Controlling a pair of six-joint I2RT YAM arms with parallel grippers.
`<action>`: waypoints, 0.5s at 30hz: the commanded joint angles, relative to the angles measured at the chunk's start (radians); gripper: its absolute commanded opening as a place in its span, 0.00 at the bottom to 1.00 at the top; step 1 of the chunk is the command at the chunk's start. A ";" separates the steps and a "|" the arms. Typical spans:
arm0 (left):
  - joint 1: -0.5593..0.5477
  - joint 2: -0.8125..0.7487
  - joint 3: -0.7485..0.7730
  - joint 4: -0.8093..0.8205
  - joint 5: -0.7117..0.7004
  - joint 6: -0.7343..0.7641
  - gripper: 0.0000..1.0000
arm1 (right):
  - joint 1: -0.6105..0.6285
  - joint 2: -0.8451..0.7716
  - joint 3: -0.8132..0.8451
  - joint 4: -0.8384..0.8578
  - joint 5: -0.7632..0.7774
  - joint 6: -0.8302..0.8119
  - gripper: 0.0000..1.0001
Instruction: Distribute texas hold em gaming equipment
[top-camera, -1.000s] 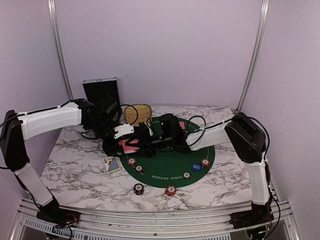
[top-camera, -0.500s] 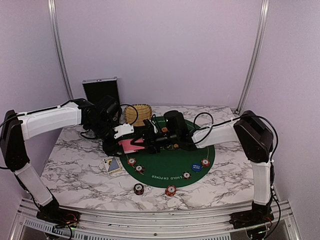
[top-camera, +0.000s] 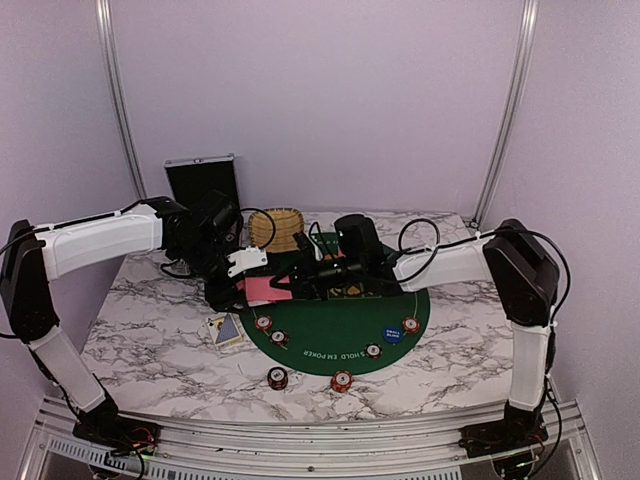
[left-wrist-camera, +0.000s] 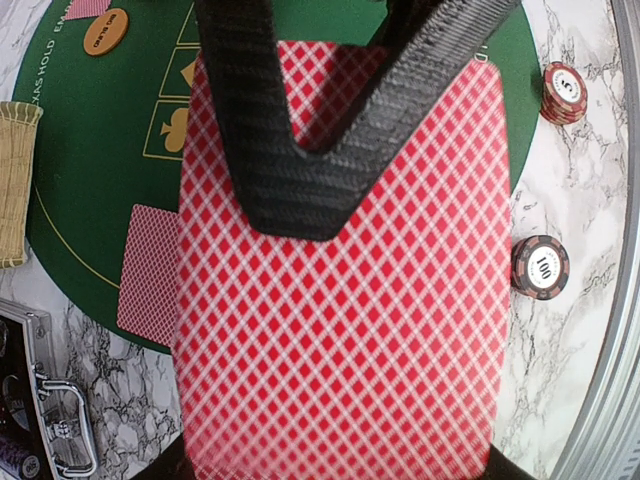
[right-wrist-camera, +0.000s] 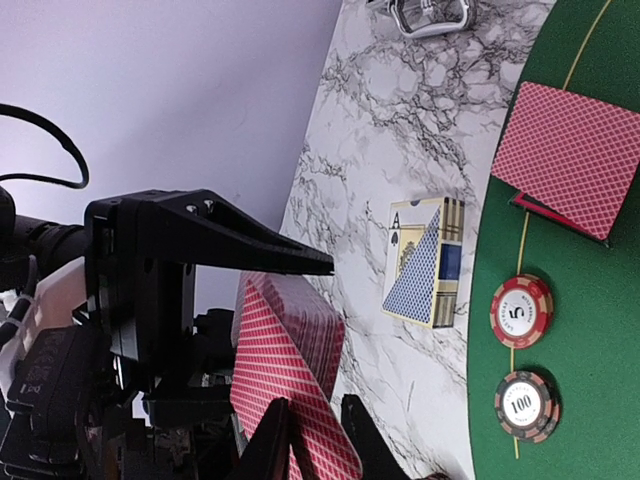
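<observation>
We see the left tool (top-camera: 241, 285) gripping a pink-backed deck (top-camera: 262, 293) over the left edge of the green mat (top-camera: 335, 322) — the right tool (top-camera: 284, 283) meets it there. Four chips (top-camera: 263, 323) and a blue disc (top-camera: 392, 334) lie on the mat's near half; two more sit on the desk (top-camera: 150, 330) just off its near edge.

A deck of red diamond-backed cards (top-camera: 262, 291) is hovering over the green mat (top-camera: 330, 325) at its left edge. Red-and-white chips (top-camera: 280, 339) are lying along the mat's front rim. Two more chips (top-camera: 341, 381) are sitting near the bench (top-camera: 150, 340) front edge. A blue disc (top-camera: 392, 335) is resting front-right.
</observation>
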 joint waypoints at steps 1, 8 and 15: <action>-0.002 -0.026 0.006 0.002 0.002 0.008 0.17 | -0.022 -0.057 -0.012 -0.035 0.012 -0.015 0.15; -0.001 -0.028 0.005 0.003 0.001 0.010 0.17 | -0.056 -0.123 -0.095 -0.001 -0.002 0.005 0.05; 0.000 -0.028 0.003 0.002 -0.004 0.010 0.17 | -0.097 -0.196 -0.206 0.055 -0.031 0.043 0.00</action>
